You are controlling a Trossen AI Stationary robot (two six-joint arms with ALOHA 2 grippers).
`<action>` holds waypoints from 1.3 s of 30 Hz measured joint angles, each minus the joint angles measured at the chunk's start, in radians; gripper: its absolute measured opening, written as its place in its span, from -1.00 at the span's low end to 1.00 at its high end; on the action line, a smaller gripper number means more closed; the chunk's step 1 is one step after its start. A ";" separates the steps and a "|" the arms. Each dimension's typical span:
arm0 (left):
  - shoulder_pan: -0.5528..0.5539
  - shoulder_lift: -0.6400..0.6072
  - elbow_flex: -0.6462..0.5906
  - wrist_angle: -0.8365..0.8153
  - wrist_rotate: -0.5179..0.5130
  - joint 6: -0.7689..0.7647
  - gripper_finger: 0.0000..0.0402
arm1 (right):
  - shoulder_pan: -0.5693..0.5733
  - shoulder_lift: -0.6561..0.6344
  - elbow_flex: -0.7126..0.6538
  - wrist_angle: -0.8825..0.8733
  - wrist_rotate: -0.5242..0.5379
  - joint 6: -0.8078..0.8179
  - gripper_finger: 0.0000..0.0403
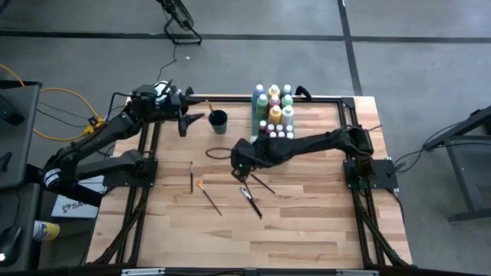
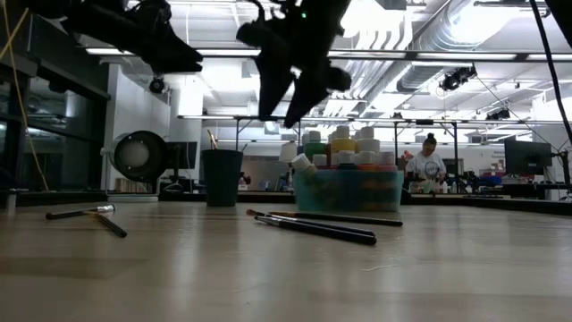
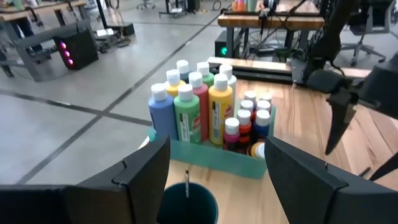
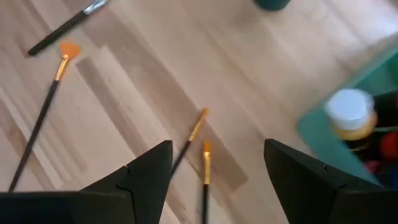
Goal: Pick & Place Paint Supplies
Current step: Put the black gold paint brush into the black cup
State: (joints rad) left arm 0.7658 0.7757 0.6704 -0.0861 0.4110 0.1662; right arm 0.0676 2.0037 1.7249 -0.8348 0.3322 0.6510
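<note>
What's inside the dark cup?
A single thin paintbrush stands in the dark cup, seen from the left wrist view. The cup's bottom is out of sight, so anything lying there stays hidden.

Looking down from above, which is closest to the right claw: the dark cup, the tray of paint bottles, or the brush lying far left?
From the right gripper:
1. Tray of paint bottles, behind it, toward the table's back edge.
2. Dark cup, also behind it, nearly as close.
3. Far-left brush, off to its side.

Grey concrete floor (image 1: 399, 31), bright ceiling lights (image 2: 375, 18), exposed ducts (image 2: 465, 45), person at distant bench (image 2: 429, 161)
</note>
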 joint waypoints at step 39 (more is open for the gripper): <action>0.000 0.001 0.000 -0.076 -0.001 0.072 0.27 | 0.002 0.097 -0.408 0.607 -0.020 -0.149 -0.15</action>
State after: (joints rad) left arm 0.7658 0.7765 0.6701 -0.1620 0.4100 0.2387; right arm 0.0696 2.1002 1.3170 -0.2278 0.3122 0.5020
